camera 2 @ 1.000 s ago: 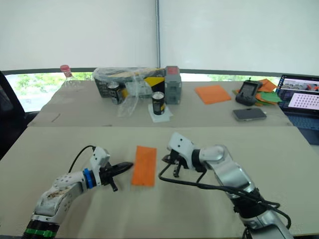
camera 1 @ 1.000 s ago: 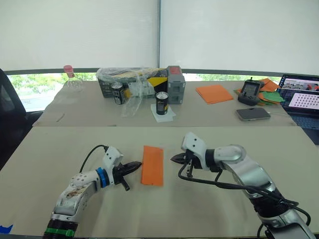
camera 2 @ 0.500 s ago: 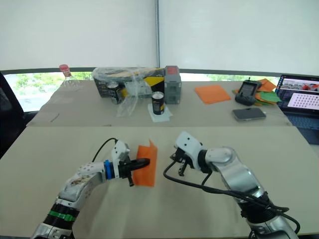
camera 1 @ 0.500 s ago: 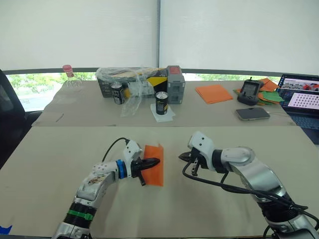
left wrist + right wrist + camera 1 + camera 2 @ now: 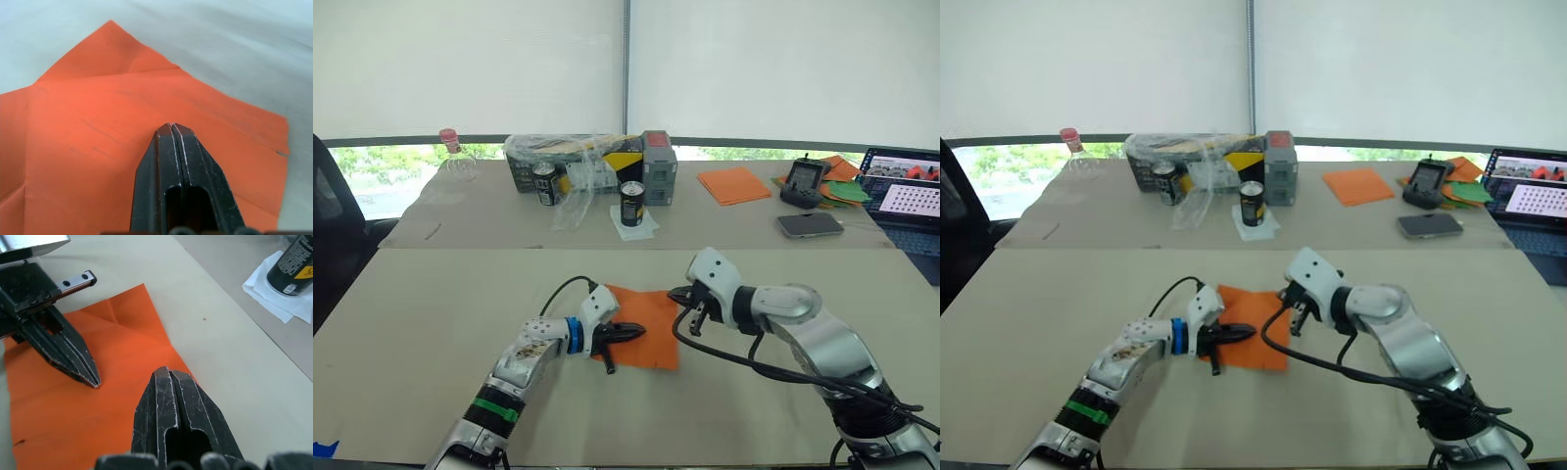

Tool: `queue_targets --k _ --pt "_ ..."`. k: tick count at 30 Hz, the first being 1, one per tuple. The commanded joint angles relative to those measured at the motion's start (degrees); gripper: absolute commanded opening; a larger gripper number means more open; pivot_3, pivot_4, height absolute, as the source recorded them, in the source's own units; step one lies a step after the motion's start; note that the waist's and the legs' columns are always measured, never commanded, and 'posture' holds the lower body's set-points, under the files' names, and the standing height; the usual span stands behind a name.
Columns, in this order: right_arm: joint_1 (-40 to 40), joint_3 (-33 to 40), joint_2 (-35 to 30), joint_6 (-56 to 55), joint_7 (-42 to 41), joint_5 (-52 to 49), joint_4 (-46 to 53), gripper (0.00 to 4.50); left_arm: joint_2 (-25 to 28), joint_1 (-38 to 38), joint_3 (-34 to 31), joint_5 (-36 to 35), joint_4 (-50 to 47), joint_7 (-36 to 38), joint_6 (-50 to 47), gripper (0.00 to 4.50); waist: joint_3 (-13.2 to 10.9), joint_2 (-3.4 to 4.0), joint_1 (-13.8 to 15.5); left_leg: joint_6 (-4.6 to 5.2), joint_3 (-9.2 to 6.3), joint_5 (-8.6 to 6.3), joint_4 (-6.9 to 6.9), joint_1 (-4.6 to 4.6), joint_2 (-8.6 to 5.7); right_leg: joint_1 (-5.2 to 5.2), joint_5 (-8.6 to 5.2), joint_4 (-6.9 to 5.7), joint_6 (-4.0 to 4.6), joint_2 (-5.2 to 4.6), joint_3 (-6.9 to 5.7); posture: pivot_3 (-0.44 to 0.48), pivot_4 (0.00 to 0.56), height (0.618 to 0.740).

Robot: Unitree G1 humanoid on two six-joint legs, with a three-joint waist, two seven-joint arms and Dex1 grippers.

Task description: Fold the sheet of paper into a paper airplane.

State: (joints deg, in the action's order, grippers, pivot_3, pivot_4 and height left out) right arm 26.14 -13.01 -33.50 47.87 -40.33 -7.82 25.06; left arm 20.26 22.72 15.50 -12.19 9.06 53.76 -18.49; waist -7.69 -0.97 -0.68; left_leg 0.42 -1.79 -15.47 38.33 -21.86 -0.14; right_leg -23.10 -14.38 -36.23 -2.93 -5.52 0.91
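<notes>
The sheet of paper [image 5: 644, 313] is lying unfolded on the table [image 5: 431, 313]. The left gripper [image 5: 637, 331], fingers pressed together, is resting on it; the right gripper [image 5: 675, 294], likewise closed, is touching its edge.

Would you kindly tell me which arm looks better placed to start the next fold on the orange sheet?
Probably the right. The right gripper sits shut at the far right edge of the bright-orange sheet of paper, so it could lift that edge. The left gripper is shut with its tips over the sheet's middle, better suited to pinning it down.
</notes>
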Motion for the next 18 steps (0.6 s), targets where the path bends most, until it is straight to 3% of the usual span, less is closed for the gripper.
queue_targets --k 1,6,16,18 --pt "-0.8 1.2 1.1 0.8 3.9 1.1 1.4 0.03 0.4 -0.7 1.1 2.5 1.9 -1.2 0.1 0.0 0.0 0.0 0.0 0.0 0.0 0.0 0.0 0.01 0.0 0.0 0.0 -0.02 0.0 0.0 0.0 0.0 0.15 0.74" --pt "-4.3 8.8 7.2 6.8 10.6 -1.7 1.7 0.03 0.0 -1.1 2.2 3.9 1.1 -2.0 -0.1 0.0 0.0 0.0 0.2 0.0 -0.04 0.0 0.02 0.0 -0.01 0.03 0.0 -0.05 0.0 0.0 0.02 0.0 0.15 0.74" --pt "-5.9 10.1 12.2 7.1 11.2 -6.3 -4.8 3.33 0.0 -1.2 3.2 5.1 0.3 -3.6 -1.9 0.0 0.0 0.0 0.1 0.0 -0.05 0.0 0.06 0.09 -0.01 0.11 0.0 -0.09 0.0 0.03 0.03 0.0 0.15 0.74" --pt "-4.9 10.3 13.3 6.1 11.4 -6.4 -8.0 3.33 0.0 -1.3 3.1 5.2 0.2 -3.8 -1.9 0.0 0.0 0.0 0.1 0.0 -0.04 0.0 0.06 0.09 -0.02 0.12 0.0 -0.08 0.0 0.03 0.03 0.0 0.15 0.74"
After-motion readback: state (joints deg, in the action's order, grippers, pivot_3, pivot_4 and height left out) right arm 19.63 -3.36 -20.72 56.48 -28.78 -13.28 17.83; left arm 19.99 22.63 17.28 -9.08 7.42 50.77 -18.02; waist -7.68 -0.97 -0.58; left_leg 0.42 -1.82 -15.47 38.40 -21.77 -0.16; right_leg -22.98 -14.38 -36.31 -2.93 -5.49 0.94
